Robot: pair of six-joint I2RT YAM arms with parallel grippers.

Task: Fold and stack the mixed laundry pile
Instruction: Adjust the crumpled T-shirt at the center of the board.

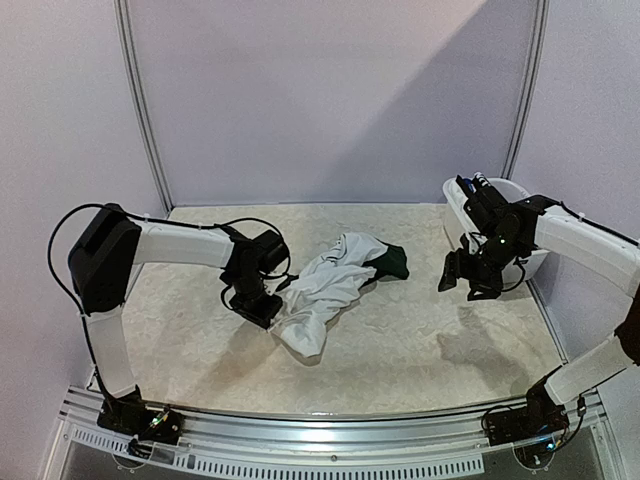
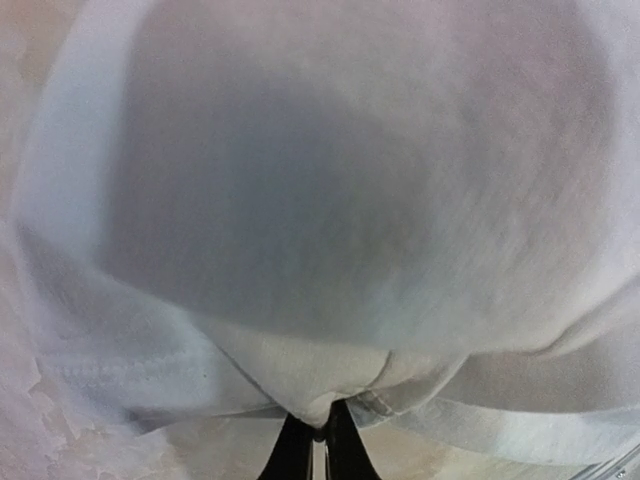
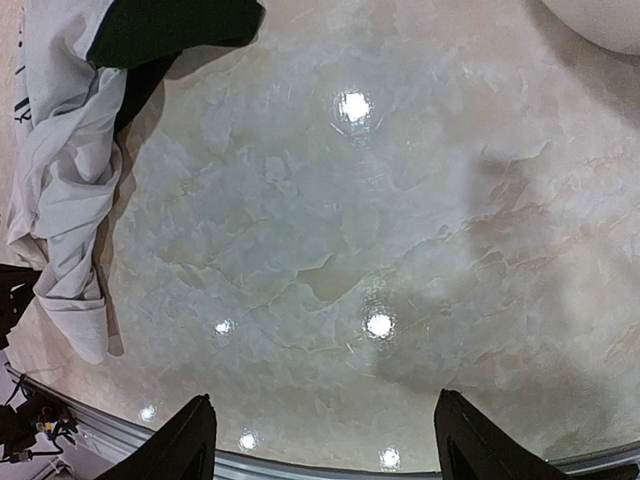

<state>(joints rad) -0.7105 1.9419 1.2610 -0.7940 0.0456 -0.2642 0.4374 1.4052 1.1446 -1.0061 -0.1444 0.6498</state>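
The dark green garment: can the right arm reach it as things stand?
Probably yes. The right gripper hangs open over the table beside the dark green garment, with nothing lying between them.

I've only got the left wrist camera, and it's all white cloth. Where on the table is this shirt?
Observer: The white T-shirt lies crumpled in the middle of the table; the left gripper is shut on its edge nearest the left arm.
Operator: Anything else with it?
Observer: A dark green piece touches its far right end.
Operator: And the right arm?
Observer: The right gripper hangs open above bare table, near the white tub.
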